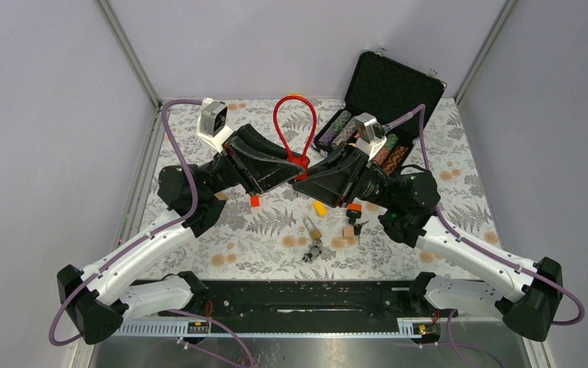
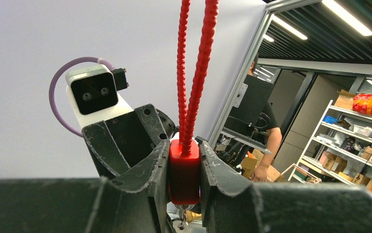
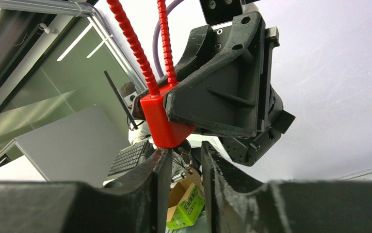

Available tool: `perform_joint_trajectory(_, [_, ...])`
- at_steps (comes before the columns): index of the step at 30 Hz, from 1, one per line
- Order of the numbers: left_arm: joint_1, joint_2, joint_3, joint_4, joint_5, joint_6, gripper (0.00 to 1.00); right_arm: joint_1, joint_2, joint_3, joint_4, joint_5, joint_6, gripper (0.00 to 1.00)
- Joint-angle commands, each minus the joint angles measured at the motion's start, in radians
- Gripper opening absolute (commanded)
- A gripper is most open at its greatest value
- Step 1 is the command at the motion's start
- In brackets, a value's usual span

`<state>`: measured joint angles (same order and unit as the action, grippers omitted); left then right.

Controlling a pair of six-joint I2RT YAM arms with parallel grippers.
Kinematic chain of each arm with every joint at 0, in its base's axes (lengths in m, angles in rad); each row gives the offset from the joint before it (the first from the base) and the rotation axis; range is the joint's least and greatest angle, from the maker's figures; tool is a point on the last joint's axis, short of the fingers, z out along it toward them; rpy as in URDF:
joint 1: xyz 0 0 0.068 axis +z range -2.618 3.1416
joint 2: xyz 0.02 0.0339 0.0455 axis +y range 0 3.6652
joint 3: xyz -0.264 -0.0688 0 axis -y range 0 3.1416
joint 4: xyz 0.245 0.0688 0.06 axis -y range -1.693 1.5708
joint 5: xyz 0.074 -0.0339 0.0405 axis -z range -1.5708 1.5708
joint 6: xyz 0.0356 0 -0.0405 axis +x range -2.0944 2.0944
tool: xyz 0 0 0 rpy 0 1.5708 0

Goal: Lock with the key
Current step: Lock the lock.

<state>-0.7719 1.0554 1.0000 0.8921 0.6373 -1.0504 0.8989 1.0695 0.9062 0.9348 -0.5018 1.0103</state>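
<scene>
A red cable lock with a long ribbed loop [image 1: 294,115] is held up over the middle of the table. My left gripper [image 1: 298,167] is shut on the lock's red body [image 2: 184,170], the cable rising straight up from it. A key ring [image 2: 183,213] hangs under the body. My right gripper [image 3: 186,155] sits just under the lock body [image 3: 162,124], its jaws a little apart. The dark key head [image 3: 183,147] and its ring hang between the fingertips, which are not clamped on them.
An open black case [image 1: 386,84] with patterned rolls stands at the back right. On the table lie a brass padlock [image 1: 313,228], loose keys [image 1: 313,251], an orange piece [image 1: 254,201], a yellow piece [image 1: 320,208] and a small wooden block [image 1: 347,232].
</scene>
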Motion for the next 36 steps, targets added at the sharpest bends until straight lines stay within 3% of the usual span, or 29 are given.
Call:
perform_joint_trajectory(1, [-0.006, -0.027, 0.042, 0.062, -0.002, -0.007, 0.00, 0.006, -0.017, 0.049, 0.053, -0.014, -0.005, 0.30])
perform_joint_trajectory(7, [-0.005, -0.042, 0.044, -0.022, -0.031, 0.030, 0.00, 0.006, -0.033, 0.067, -0.053, 0.002, -0.052, 0.13])
perform_joint_trajectory(12, [-0.004, -0.073, 0.063, -0.192, -0.102, 0.092, 0.00, 0.006, -0.063, 0.080, -0.203, 0.044, -0.128, 0.00])
perform_joint_trajectory(20, [-0.004, -0.109, 0.111, -0.525, -0.323, 0.157, 0.00, 0.006, -0.093, 0.125, -0.532, 0.207, -0.288, 0.00])
perform_joint_trajectory(29, [-0.004, -0.058, 0.256, -1.011, -0.645, 0.203, 0.00, 0.006, -0.049, 0.241, -0.919, 0.405, -0.401, 0.00])
perform_joint_trajectory(34, [-0.003, -0.053, 0.272, -1.096, -0.760, 0.219, 0.00, 0.007, -0.043, 0.266, -1.014, 0.446, -0.440, 0.00])
perform_joint_trajectory(36, [-0.003, -0.056, 0.260, -1.085, -0.763, 0.217, 0.00, 0.006, -0.045, 0.259, -1.006, 0.423, -0.442, 0.10])
